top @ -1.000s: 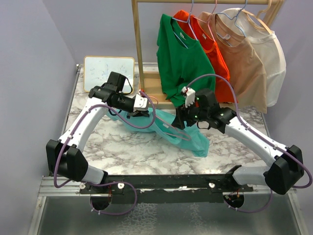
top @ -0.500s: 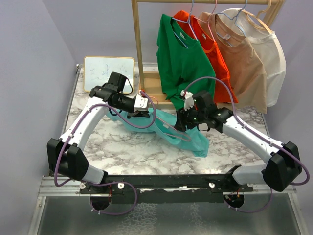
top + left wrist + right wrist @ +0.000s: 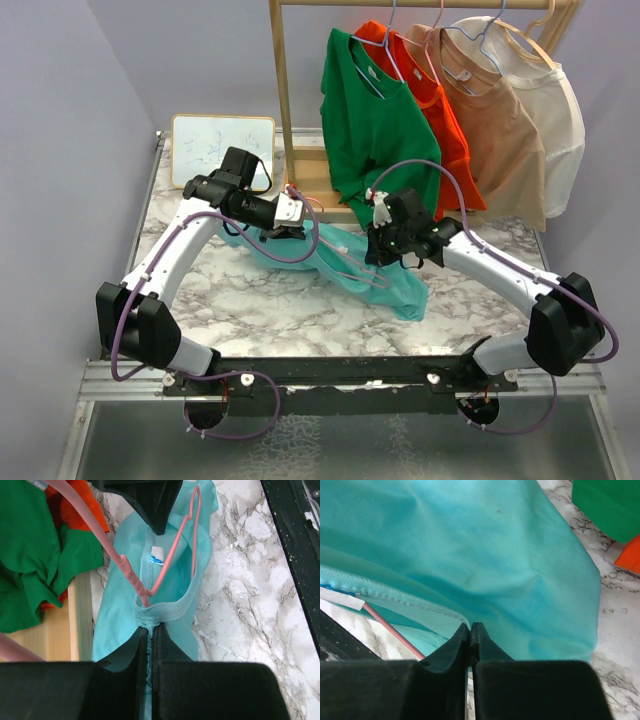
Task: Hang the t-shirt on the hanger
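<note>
Both the left claw [image 3: 150,628] and right claw [image 3: 470,626] pinch the t-shirt [image 3: 114,615] collar; advise drawing it apart evenly so the hanger [image 3: 171,551] seats inside.

The t-shirt [image 3: 385,275] is seen to be plain teal, with a white tag [image 3: 158,552] marked in blue at its neck. The hanger [image 3: 168,555] is pink. The table [image 3: 250,300] is patterned as white marble veined in grey. The rack [image 3: 281,90] is of pale wood. On the rack are hung a plain green shirt [image 3: 370,130], an orange-red shirt [image 3: 447,135], a tan shirt [image 3: 497,130] and a cream shirt [image 3: 556,120], carried on blue-grey, pink and tan hangers [image 3: 478,40]. Beside the rack, a whiteboard [image 3: 222,150] is white, faintly scribbled in blue. The arms [image 3: 180,250] are coloured white with black joints, and mauve cables [image 3: 437,158] are run along them. The walls [image 3: 60,150] are painted pale lilac-grey.
</note>
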`<state>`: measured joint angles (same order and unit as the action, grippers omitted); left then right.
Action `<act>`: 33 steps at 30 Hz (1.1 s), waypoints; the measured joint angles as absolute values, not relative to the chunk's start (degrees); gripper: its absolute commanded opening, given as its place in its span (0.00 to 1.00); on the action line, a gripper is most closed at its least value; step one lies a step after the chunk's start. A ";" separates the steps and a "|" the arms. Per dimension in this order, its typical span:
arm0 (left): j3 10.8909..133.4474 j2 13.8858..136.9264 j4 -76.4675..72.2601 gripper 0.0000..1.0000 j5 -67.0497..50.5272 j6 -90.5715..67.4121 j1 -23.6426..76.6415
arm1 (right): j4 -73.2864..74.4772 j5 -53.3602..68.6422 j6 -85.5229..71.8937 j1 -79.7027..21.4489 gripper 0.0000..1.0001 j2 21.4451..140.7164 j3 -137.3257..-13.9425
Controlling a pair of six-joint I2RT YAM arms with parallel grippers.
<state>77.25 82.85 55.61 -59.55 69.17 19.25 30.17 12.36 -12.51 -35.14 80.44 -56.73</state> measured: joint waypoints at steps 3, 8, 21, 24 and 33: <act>77.25 82.85 55.42 0.00 -58.67 68.93 19.25 | 31.16 10.57 -12.64 -35.14 0.01 79.50 -56.73; 76.66 82.85 53.36 0.00 -57.17 67.46 19.03 | 33.54 7.68 -13.06 -35.14 0.01 75.70 -56.58; 75.59 82.85 46.46 0.00 -58.37 60.25 14.55 | 33.39 6.13 -16.93 -34.89 0.01 70.59 -50.24; 75.59 82.85 45.60 0.00 -59.35 59.44 14.02 | 33.01 6.13 -17.04 -34.85 0.01 70.67 -50.24; 71.75 82.28 42.35 0.00 -58.46 58.81 13.89 | 34.33 4.73 -17.67 -34.44 0.01 71.05 -51.29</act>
